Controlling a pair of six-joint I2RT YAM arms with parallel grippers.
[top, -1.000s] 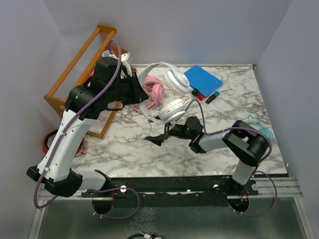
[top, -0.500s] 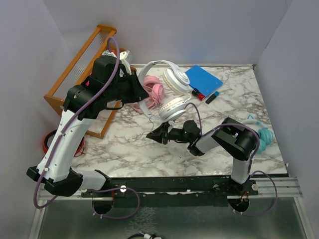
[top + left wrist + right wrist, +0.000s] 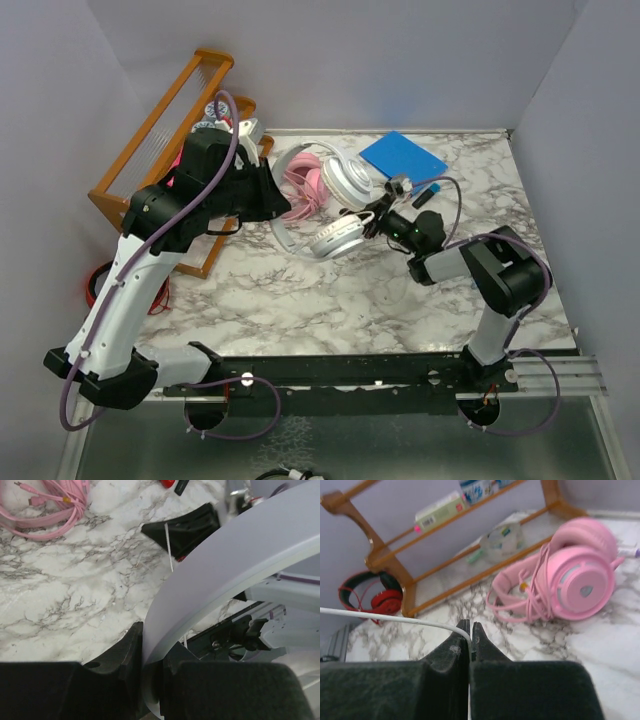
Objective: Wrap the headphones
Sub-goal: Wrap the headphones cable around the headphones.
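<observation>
Two arms are at work over the marble table (image 3: 300, 300). Clock bearings are taken in the top view, 12 = far wall.

Room to move: the near half of the table, 5 to 8 o'clock, is bare marble up to the near edge. The far half is crowded. The white headphones (image 3: 335, 240) sit at centre, the pink headphones (image 3: 305, 185) just beyond them toward 11, and the blue pad (image 3: 402, 155) at 1 o'clock close to the far edge. The wooden rack (image 3: 160, 125) stands tilted against the left edge at 10 o'clock. The red-and-black headphones (image 3: 100, 285) lie beyond that edge at 9. Grey walls close in at left, far and right.

End effectors: the left gripper (image 3: 150, 650) has its jaws clamped on the white headband, which arcs up and away in the wrist view. The right gripper (image 3: 470, 632) has its jaws pressed together, pinching the thin white cable (image 3: 395, 617), which runs off to its left.

Change over the last second: the right gripper was spread open, low over the bare marble at 6 o'clock of the lower ear cup. Now it sits at 3 o'clock of that cup, closed. The left arm has eased slightly toward 9 with its grip unchanged. The lower cup has slid a little toward 7.

Surface: white marble with grey veining. The pink cable (image 3: 45, 510) lies loosely coiled on it.
</observation>
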